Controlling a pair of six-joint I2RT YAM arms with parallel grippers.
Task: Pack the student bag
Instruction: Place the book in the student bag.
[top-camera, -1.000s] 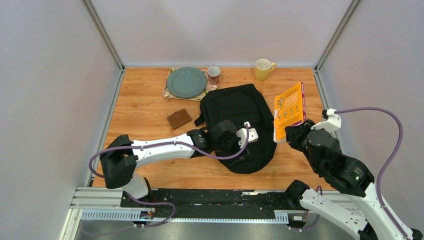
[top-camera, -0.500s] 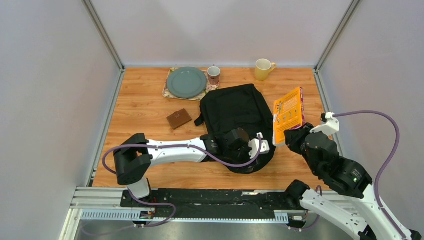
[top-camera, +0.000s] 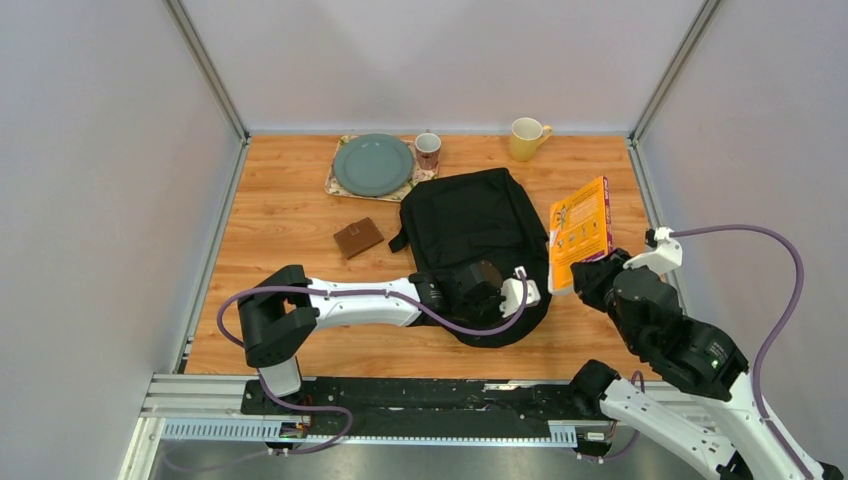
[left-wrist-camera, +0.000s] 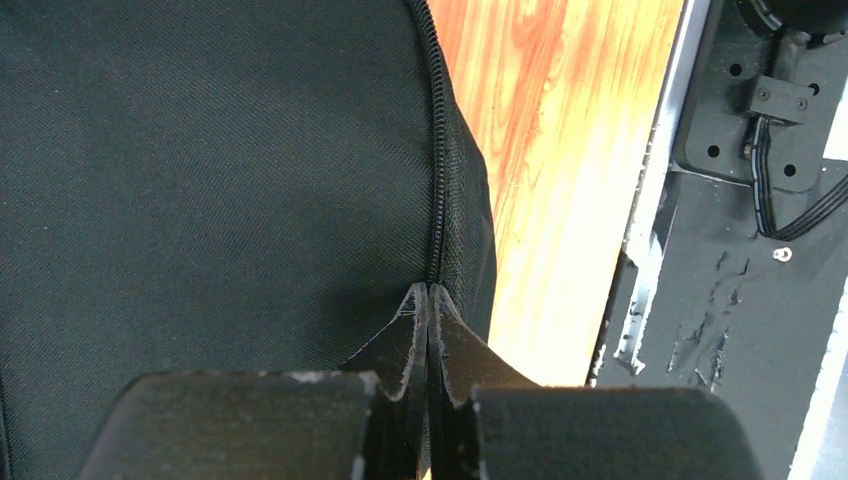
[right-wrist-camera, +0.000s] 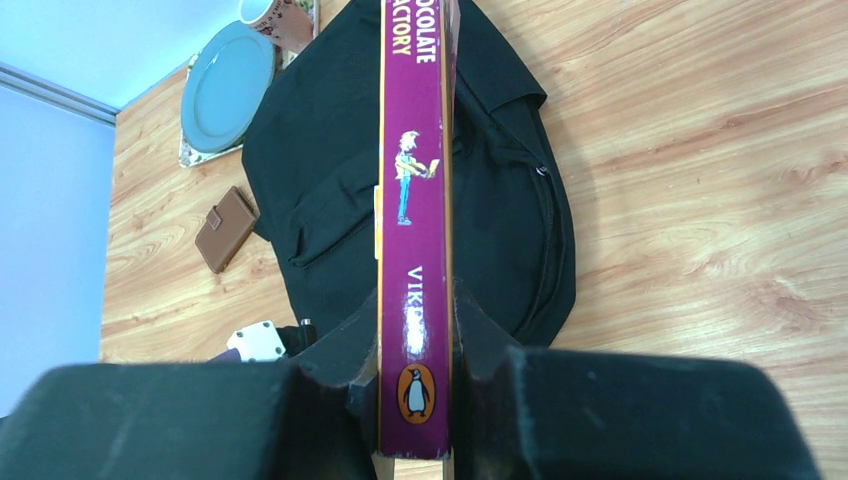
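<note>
At the tips of the left gripper (left-wrist-camera: 428, 296), the fingers are pressing together right where the zip (left-wrist-camera: 437, 150) of the student bag (left-wrist-camera: 200, 150) is meeting them; whether a zip pull is caught between them is hard to say. The bag's black fabric is spreading out ahead and to the left of those tips, lying on the table (left-wrist-camera: 540, 150). Further right, the right gripper (right-wrist-camera: 415, 310) is pinching a book (right-wrist-camera: 415, 180) across its covers, purple spine showing between the fingers, the bag lying beyond them. If the left pinch is missing the pull, the tips are likely to slip off the zip, leaving the book no opening.
</note>
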